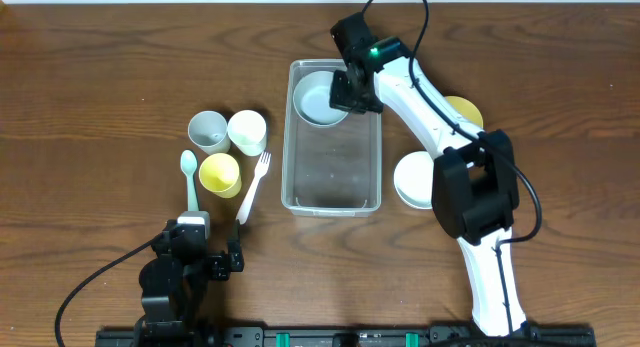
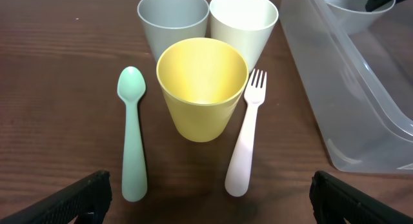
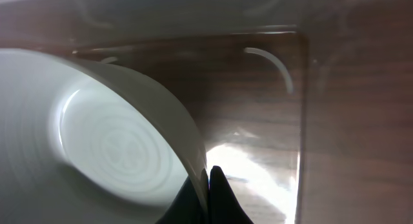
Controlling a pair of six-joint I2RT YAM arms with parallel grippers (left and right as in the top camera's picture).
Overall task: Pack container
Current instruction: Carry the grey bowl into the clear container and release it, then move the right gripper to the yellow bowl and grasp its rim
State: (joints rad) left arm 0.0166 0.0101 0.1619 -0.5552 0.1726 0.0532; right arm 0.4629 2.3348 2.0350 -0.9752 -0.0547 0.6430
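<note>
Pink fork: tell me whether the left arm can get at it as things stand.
Probably yes. The pink fork lies flat just ahead of the open left pincer, nothing over it; only the yellow cup beside its tines crowds it.

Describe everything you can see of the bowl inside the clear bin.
The pale grey-blue bowl is round and smooth, plastic by its look, with faint concentric rings on its inner base. It is open side up at the far end of the clear container, with nothing inside it. The right gripper is shut on its rim, one finger inside and one outside. Whether its base rests on the container floor cannot be told.
</note>
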